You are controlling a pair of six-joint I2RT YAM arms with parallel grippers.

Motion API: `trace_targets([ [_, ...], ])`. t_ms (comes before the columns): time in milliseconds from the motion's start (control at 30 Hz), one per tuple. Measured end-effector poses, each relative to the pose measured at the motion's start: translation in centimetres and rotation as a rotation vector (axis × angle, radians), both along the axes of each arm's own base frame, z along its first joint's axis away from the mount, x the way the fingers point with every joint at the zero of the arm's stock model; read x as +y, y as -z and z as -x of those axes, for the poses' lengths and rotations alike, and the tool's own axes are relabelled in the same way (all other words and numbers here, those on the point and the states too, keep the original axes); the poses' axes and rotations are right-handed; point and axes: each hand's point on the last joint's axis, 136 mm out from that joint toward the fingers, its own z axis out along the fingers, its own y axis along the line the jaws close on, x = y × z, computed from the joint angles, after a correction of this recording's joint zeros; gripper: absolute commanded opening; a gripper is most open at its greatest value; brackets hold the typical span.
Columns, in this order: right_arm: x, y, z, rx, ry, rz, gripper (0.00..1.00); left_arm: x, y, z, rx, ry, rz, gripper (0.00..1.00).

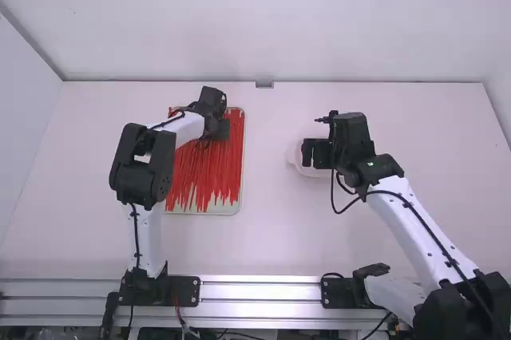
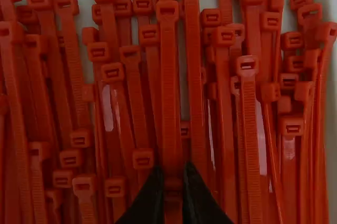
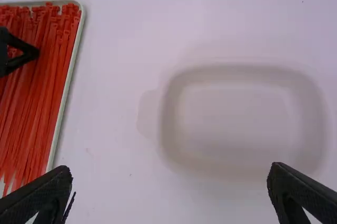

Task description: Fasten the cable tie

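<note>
Many red cable ties (image 1: pixel 206 166) lie packed side by side in a flat pale tray (image 1: pixel 239 160) left of the table's middle. My left gripper (image 1: pixel 214 120) is down in the pile at the tray's far end. Seen from the left wrist, that gripper (image 2: pixel 172 192) is shut on the strap of one red cable tie (image 2: pixel 169 103), whose head points away from the fingers. My right gripper (image 1: pixel 319 152) hangs open over a shallow white dish (image 3: pixel 237 119), its fingertips (image 3: pixel 39 192) spread wide to either side with nothing between them.
The white dish (image 1: pixel 299 156) sits right of the tray on the white table. In the right wrist view the tray's rim (image 3: pixel 68 77) and the left gripper (image 3: pixel 16 56) appear off to one side. A wall borders the table's far edge.
</note>
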Motion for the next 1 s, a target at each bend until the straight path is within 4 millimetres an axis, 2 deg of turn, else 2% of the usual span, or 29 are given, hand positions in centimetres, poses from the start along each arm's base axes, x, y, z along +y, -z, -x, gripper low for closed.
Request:
trace_targets([
  [200,0.0,0.0,0.0,-0.001,0.002,0.002,0.99,0.5,-0.2,0.3,0.027,-0.012,-0.029,0.02],
  [367,-0.1,0.0,0.0,-0.001,0.003,0.002,0.99,0.7,-1.9,-0.3,0.034,-0.021,-0.050,0.02],
  [433,0.0,0.0,0.0,-0.001,0.003,0.002,0.99,0.6,-3.4,-1.2,0.013,-0.023,-0.050,0.02],
  [533,0.0,0.0,0.0,-0.001,0.002,0.002,0.99,0.5,-4.7,-1.8,0.002,-0.023,-0.047,0.02],
  [800,0.0,-0.1,-0.1,-0.006,0.001,-0.002,0.99,0.6,-6.8,-2.3,-0.001,-0.049,-0.046,0.02],
  [867,0.1,-0.3,-0.3,-0.017,0.003,-0.006,0.99,0.9,-7.8,-2.5,-0.026,-0.076,-0.046,0.02],
  [967,0.5,-0.8,-0.7,-0.038,-0.011,-0.028,0.99,1.1,-11.3,-3.1,-0.110,-0.104,-0.031,0.02],
  [1000,0.6,-0.8,-0.7,-0.041,-0.013,-0.030,0.99,1.1,-11.7,-3.1,-0.117,-0.104,-0.029,0.02],
])
